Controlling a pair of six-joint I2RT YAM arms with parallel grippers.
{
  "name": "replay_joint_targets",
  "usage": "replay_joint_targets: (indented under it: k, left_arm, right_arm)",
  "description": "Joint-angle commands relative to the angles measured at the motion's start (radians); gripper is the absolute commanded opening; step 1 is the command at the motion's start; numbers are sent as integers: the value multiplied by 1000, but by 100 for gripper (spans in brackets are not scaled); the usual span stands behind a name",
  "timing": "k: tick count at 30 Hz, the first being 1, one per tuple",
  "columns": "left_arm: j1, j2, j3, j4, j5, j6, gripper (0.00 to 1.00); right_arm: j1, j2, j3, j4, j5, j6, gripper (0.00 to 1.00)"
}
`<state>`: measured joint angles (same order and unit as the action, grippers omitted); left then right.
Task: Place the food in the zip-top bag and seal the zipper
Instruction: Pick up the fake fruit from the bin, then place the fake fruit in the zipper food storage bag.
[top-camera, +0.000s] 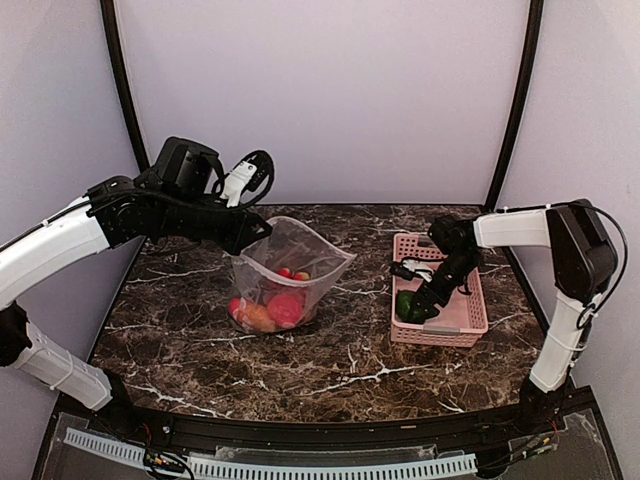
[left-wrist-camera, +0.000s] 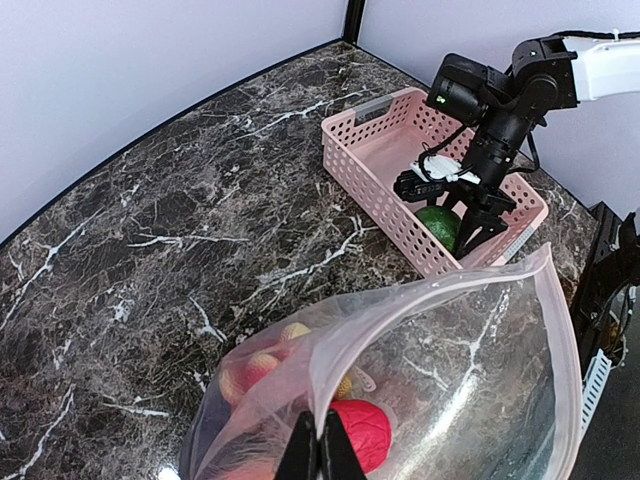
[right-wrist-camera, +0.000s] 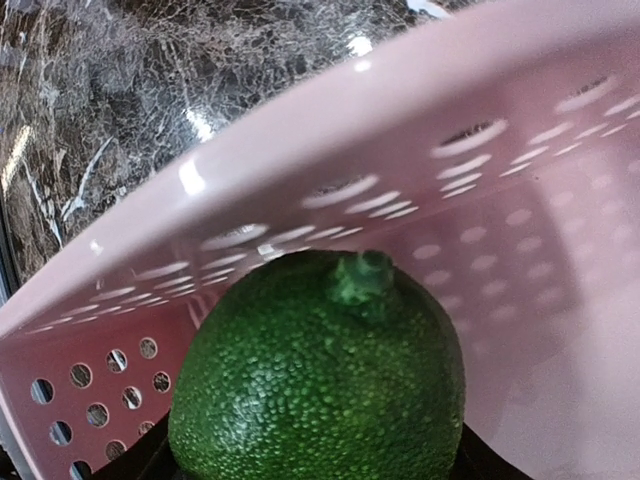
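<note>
The clear zip-top bag (top-camera: 300, 262) stands open at mid table, with a red strawberry (top-camera: 286, 308), an orange piece (top-camera: 257, 318) and other food inside. My left gripper (top-camera: 250, 240) is shut on the bag's upper rim and holds it up. In the left wrist view my left gripper (left-wrist-camera: 321, 447) pinches the whitish zipper strip (left-wrist-camera: 440, 290) above the red food (left-wrist-camera: 362, 432). My right gripper (top-camera: 422, 308) is down inside the pink basket (top-camera: 440, 336). Its jaws hug both sides of a green bumpy round food piece (right-wrist-camera: 320, 380), also seen from above (top-camera: 406, 303).
The pink slotted basket (left-wrist-camera: 370, 170) sits right of the bag, its wall (right-wrist-camera: 400, 130) close behind the green piece. The right arm (left-wrist-camera: 500, 110) reaches down into the basket. Dark marble table (top-camera: 200, 340) lies around both; enclosure walls stand behind.
</note>
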<state>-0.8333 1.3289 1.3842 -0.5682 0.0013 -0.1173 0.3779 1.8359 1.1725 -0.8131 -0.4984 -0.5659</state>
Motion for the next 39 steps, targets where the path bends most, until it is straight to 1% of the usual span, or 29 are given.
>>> replay_joint_targets:
  k: [1,5,8,12,16,19,24,28,35,39]
  left_arm:
    - [4,-5,-22,14,30,-10,1]
    - [3,-7,-25,14,27,-12,1]
    - [4,-7,-25,16,29,-15,1]
    - [3,-7,-25,18,28,-21,1]
    - [4,-3,-21,24,24,-24,1]
    - [4,2,-17,31,20,-26,1]
    - [3,16,-7,39,27,-38,1]
    - [3,13,-5,39,28,-49,1]
    - [3,-6,-9,40,24,-58,1]
    - [3,-18,-12,44,19,-58,1]
  right_arm:
    - [4,-75,26,-4,14,11,64]
    - [3,-132,36,4,24,5,55]
    - [1,-161,45,1,35,2,51]
    - [1,-214,108,-63,51,-16,50]
    - [5,-305,206,-98,-11,-30,50]
    - [29,-311,307,-129,-12,-20,50]
    - [97,-292,492,-161,-64,-17,50]
    - [185,-275,601,-149,-135,0,51]
    - [357,-222,697,-107,-155,24,52]
    - [433,-180,742,-106,-170,25,52]
